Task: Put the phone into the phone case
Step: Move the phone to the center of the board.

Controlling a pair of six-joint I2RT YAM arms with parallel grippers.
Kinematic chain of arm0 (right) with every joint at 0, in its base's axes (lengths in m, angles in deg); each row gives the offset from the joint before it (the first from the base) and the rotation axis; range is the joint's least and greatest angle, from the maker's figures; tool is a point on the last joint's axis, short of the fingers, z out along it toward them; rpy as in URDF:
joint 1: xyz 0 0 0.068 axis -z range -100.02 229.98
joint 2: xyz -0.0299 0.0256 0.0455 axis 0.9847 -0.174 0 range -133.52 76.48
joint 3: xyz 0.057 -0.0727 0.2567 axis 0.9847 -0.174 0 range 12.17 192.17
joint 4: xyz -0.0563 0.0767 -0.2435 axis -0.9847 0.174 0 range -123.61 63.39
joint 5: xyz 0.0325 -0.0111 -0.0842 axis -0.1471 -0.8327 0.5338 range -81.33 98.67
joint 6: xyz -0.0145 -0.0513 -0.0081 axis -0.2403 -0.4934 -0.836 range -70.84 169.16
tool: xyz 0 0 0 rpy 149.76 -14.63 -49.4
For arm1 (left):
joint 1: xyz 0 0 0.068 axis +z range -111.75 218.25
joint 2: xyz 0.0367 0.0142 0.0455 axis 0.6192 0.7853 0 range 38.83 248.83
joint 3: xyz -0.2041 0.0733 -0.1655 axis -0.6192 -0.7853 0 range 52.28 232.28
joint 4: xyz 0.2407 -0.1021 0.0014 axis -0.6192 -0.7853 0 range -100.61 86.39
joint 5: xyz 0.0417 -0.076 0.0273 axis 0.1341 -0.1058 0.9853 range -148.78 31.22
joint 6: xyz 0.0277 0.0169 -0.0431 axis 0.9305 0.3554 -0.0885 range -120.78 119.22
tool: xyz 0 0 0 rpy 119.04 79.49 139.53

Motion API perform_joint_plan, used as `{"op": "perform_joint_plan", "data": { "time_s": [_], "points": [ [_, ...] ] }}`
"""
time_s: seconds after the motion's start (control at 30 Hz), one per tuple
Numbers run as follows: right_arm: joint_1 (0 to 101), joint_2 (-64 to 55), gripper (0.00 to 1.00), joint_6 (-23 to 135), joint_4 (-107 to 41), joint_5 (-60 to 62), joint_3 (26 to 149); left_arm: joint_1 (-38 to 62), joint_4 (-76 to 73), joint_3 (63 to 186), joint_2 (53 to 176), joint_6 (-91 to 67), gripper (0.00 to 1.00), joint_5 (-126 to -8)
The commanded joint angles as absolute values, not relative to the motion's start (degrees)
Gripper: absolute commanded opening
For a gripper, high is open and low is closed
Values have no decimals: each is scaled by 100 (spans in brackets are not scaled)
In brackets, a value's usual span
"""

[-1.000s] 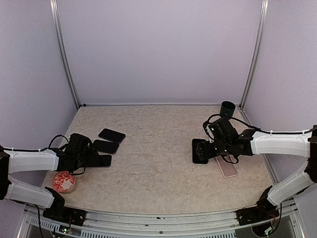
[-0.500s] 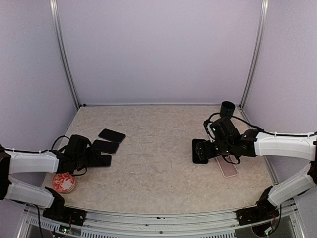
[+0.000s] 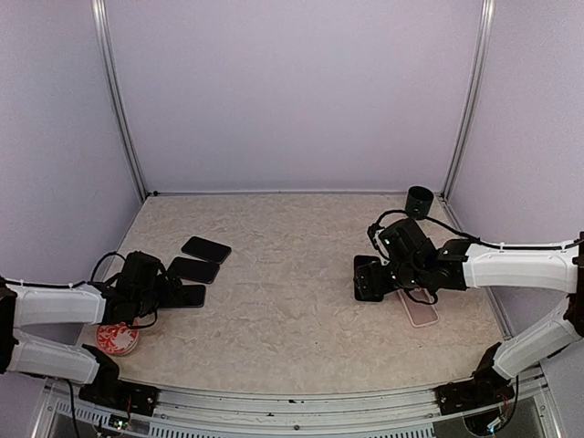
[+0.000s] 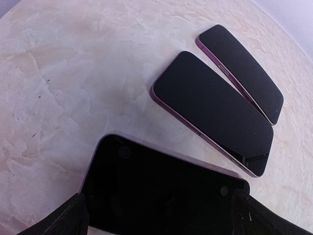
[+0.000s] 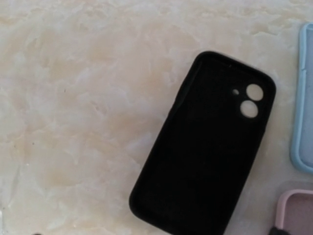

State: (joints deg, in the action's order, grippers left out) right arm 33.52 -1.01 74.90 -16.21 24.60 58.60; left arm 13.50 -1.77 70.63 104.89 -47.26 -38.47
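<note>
Three dark phones lie in a row at the left: the far one (image 3: 205, 248), the middle one (image 3: 194, 269) and the near one (image 3: 185, 295). My left gripper (image 3: 162, 292) has a finger on each long side of the near phone (image 4: 161, 186) and is open, low over the table. A black phone case (image 3: 368, 278) lies open side up at the right, and in the right wrist view (image 5: 205, 152) its camera holes show. My right gripper (image 3: 388, 272) hovers over it, open and empty, with only its fingertips at the bottom edge of the wrist view.
A pink case (image 3: 420, 310) lies just right of the black one, and a light blue case (image 5: 304, 98) lies beside it. A red patterned disc (image 3: 118, 335) sits near the left arm. A black cup (image 3: 420, 199) stands at the back right corner.
My left arm has hardly moved. My right gripper has shifted a little to the left over the black case. The phones and cases have not visibly moved.
</note>
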Motion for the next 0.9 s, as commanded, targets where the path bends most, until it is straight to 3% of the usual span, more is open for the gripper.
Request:
{"op": "perform_joint_plan", "data": {
  "time_s": [0.0,0.43,0.87],
  "points": [
    [3245,-235,99,7570,-1647,2550,6021,1436,-509,7384,10604,-4693,99,-3338],
    [3174,-270,100,7568,-1599,2632,6073,1656,-411,7906,11710,-4681,99,-3395],
    [3149,-372,100,7536,-1752,2404,6137,1467,412,7325,11623,-4828,99,-4444]
  ]
}}
